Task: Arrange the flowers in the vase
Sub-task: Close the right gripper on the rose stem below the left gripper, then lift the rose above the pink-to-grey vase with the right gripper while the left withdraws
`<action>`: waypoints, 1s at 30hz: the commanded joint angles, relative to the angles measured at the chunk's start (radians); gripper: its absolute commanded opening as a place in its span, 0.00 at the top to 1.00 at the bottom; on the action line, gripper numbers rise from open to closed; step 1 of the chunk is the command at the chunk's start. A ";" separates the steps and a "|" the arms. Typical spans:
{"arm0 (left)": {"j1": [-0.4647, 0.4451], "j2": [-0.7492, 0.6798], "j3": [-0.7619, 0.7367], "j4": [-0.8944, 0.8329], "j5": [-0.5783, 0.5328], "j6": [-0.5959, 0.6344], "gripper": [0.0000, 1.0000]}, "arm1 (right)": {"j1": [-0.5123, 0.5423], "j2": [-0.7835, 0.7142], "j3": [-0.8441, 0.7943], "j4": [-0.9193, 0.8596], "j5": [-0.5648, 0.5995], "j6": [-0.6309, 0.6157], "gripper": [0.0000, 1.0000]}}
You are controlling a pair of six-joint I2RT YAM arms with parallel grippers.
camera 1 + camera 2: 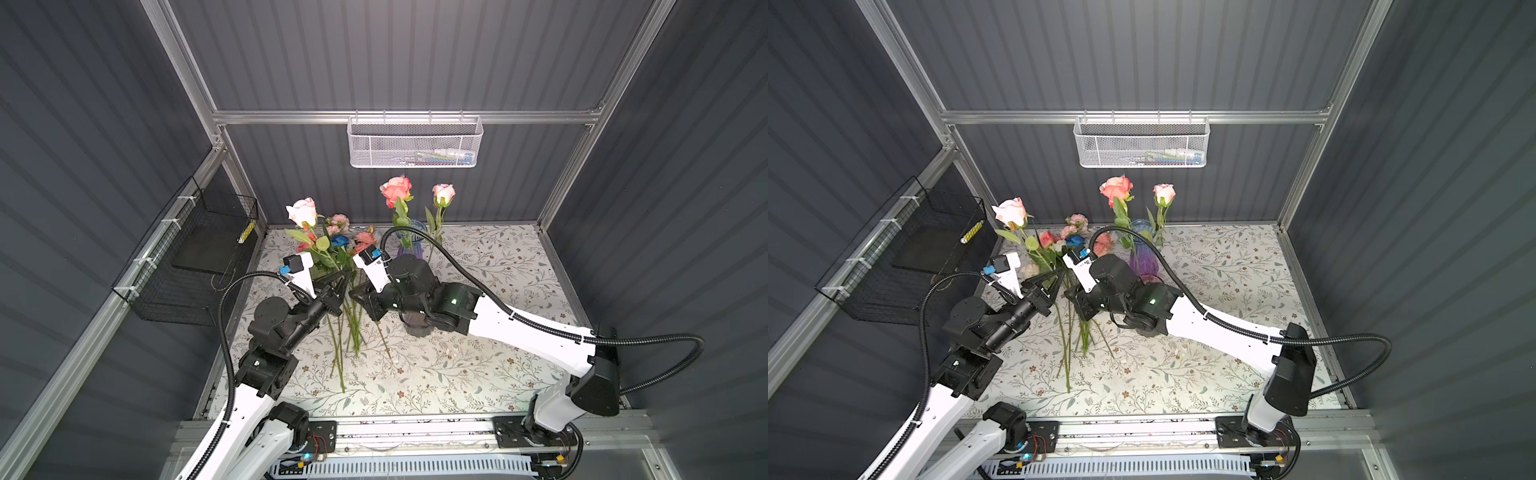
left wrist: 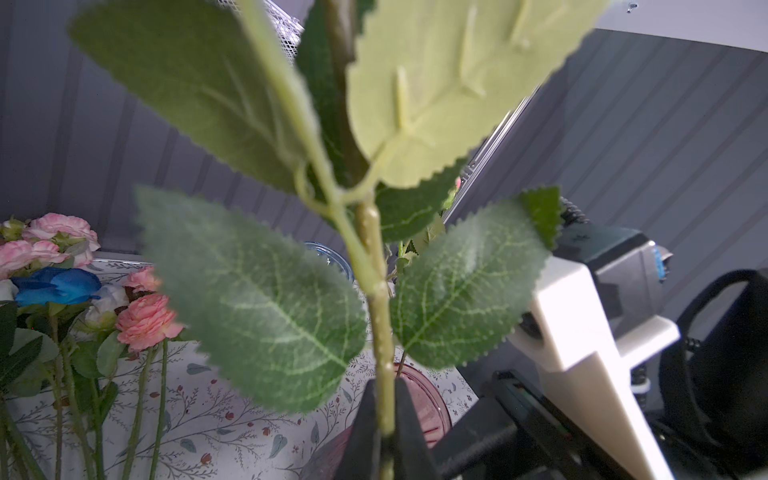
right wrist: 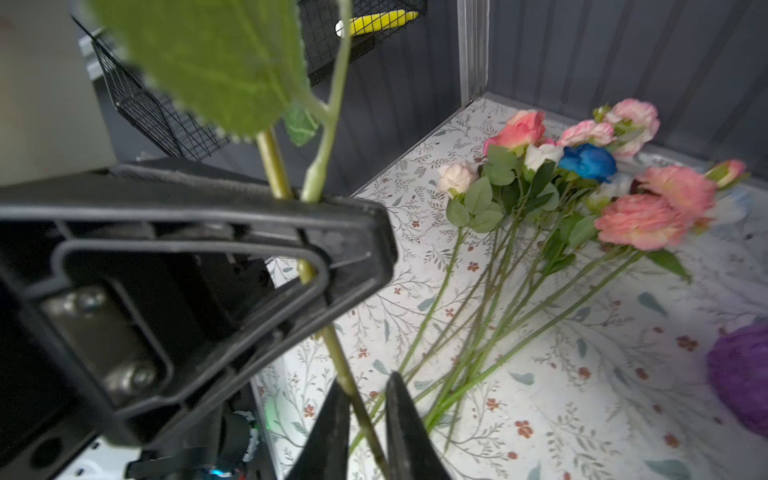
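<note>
While the left gripper (image 2: 384, 399) pinches the green stem (image 2: 380, 316) of a pale pink rose (image 1: 302, 212) tight and holds it up, the right gripper (image 3: 365, 403) has a finger on each side of that stem, lower down; whether it squeezes is hard to tell; two roses (image 1: 397, 191) stand in the blue and purple vase (image 1: 409, 243) at the back; the other flowers (image 3: 582, 187) lie on the leafy table (image 1: 478, 374) beside it; things (image 1: 440, 157) in the white basket (image 1: 374, 143) are too small to read.
</note>
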 commanded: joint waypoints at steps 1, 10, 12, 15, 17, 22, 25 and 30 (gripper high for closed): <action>-0.005 -0.016 -0.005 0.019 -0.005 -0.018 1.00 | -0.009 0.017 0.026 -0.021 0.014 0.004 0.92; -0.006 -0.008 0.010 -0.006 -0.007 -0.019 0.56 | -0.005 0.004 0.003 -0.008 0.011 0.000 0.98; -0.005 -0.020 0.029 -0.046 -0.020 0.004 0.19 | -0.005 -0.002 0.001 -0.007 0.011 -0.001 0.98; -0.005 -0.058 0.054 -0.121 -0.063 0.053 0.01 | -0.005 -0.015 -0.010 -0.008 0.016 -0.005 0.98; -0.005 -0.094 0.066 -0.174 -0.107 0.077 0.01 | -0.005 -0.029 -0.020 -0.007 0.025 -0.008 0.99; -0.005 -0.201 0.067 -0.286 -0.256 0.092 0.01 | -0.005 -0.073 -0.037 -0.008 0.063 -0.030 0.98; -0.005 -0.258 0.069 -0.351 -0.361 0.077 0.00 | -0.006 -0.099 -0.020 -0.024 0.099 -0.052 0.98; -0.005 -0.294 0.080 -0.468 -0.576 0.008 0.00 | -0.006 -0.129 0.015 -0.047 0.137 -0.097 0.98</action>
